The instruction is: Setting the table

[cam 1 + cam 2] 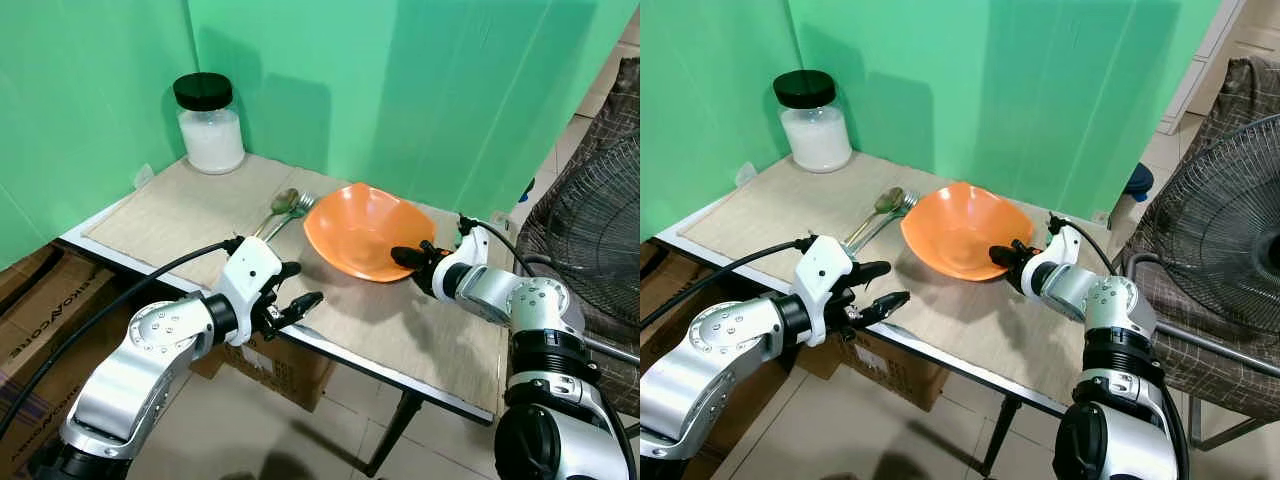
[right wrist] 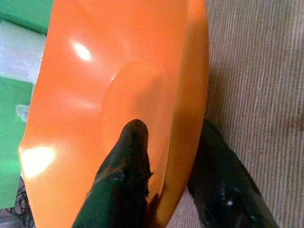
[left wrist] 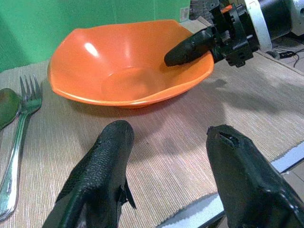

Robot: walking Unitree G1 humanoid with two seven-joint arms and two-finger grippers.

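Observation:
An orange bowl (image 1: 360,228) sits on the beige mat (image 1: 190,215) of the table. My right gripper (image 1: 408,262) is shut on the bowl's near right rim, one finger (image 2: 124,175) inside the bowl (image 2: 109,85) and the other under the rim. A fork (image 1: 291,214) and a spoon (image 1: 281,204) lie side by side just left of the bowl. My left gripper (image 1: 300,287) hovers open over the table's front edge, short of the bowl (image 3: 128,61), with nothing between its fingers (image 3: 99,175).
A glass jar (image 1: 210,125) with a black lid and white contents stands at the back left corner. Green screens wall the table behind and to the left. A fan (image 1: 590,230) stands to the right, and cardboard boxes (image 1: 290,365) lie under the table.

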